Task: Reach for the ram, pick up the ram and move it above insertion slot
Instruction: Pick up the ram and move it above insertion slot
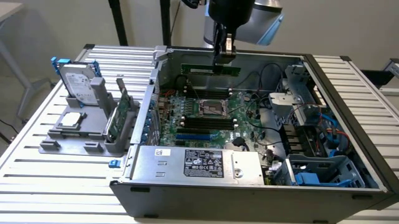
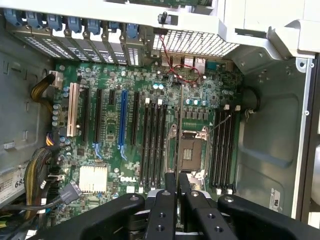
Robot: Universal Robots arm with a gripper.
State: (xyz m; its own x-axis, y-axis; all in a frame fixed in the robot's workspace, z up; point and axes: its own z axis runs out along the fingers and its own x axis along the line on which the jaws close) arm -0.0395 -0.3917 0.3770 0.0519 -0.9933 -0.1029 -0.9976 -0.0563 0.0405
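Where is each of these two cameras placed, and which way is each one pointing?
Exterior view: off the arm, raised, looking down at the open computer case on a slatted table; the arm's gripper holds the ram above the motherboard.
Wrist view: on the wrist, looking down into the case at the motherboard; the gripper and its black linkages show.
Shared: the motherboard, its processor socket and the gripper.

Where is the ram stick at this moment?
In the exterior view, the ram hangs from the gripper above the motherboard, inside the open computer case near its far wall.
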